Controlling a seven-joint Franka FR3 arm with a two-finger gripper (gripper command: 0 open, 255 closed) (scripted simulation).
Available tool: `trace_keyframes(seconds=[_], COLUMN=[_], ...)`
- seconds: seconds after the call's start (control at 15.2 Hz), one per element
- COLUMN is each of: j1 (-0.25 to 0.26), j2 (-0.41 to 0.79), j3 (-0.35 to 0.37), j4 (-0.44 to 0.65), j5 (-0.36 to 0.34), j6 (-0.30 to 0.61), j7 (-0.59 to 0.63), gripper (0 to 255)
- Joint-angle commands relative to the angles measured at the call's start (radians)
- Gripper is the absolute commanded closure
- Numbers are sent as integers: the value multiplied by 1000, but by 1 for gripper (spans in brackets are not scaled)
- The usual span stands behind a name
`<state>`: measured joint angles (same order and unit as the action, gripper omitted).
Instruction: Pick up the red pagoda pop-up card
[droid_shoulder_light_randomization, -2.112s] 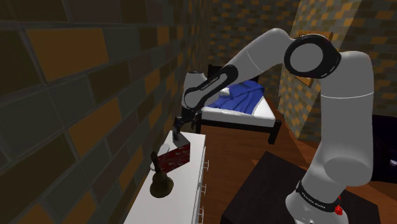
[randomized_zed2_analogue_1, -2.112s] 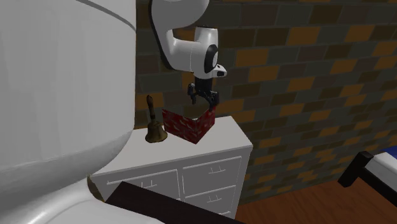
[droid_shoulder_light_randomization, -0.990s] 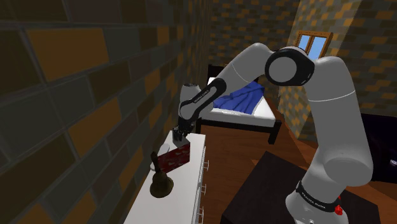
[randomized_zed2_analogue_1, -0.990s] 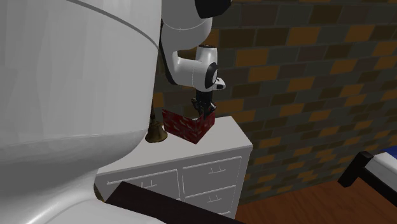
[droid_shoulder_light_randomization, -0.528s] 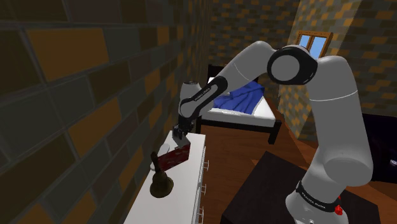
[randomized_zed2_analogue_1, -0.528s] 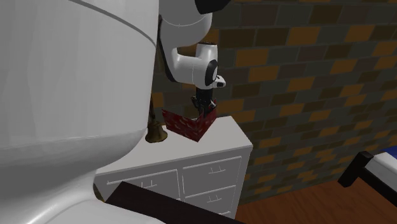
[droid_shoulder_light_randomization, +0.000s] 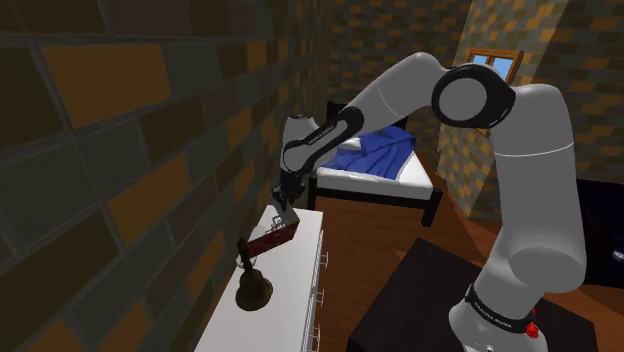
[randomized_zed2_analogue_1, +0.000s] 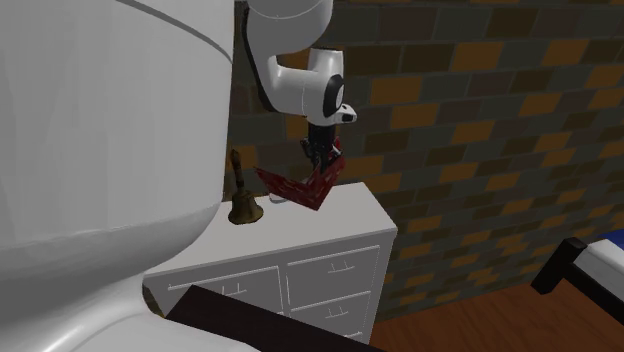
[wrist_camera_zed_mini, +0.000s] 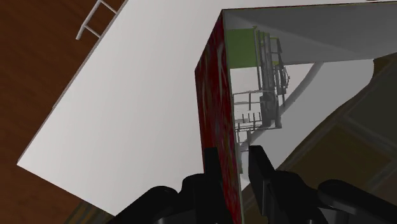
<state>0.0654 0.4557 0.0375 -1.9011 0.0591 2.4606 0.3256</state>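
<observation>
Lifted red card (randomized_zed2_analogue_1: 303, 186) above white dresser (randomized_zed2_analogue_1: 352, 220) | pincer (randomized_zed2_analogue_1: 324, 160) clamps it | brick wall (randomized_zed2_analogue_1: 480, 120) behind

Card (randomized_zed2_analogue_1: 316, 184) hangs over dresser (randomized_zed2_analogue_1: 345, 228), apparently clear, bell (randomized_zed2_analogue_1: 243, 208) beside.

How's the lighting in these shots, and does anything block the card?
Shoulder view: dim, the red pop-up card and bell murky beside the dark brick wall. Second exterior view: the arm, a white bulk, blocks the left half. Wrist view: brightest, card clear in the end effector.
</observation>
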Motion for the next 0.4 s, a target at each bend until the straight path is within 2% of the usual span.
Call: trace_keyframes(seconds=[0.0,0.33], j1=[1,1], j2=[-19,-45], j3=[0,0], j4=[2,9], j5=[-1,-1], j6=[-20,-53], j7=[3,5], gripper=[255,255])
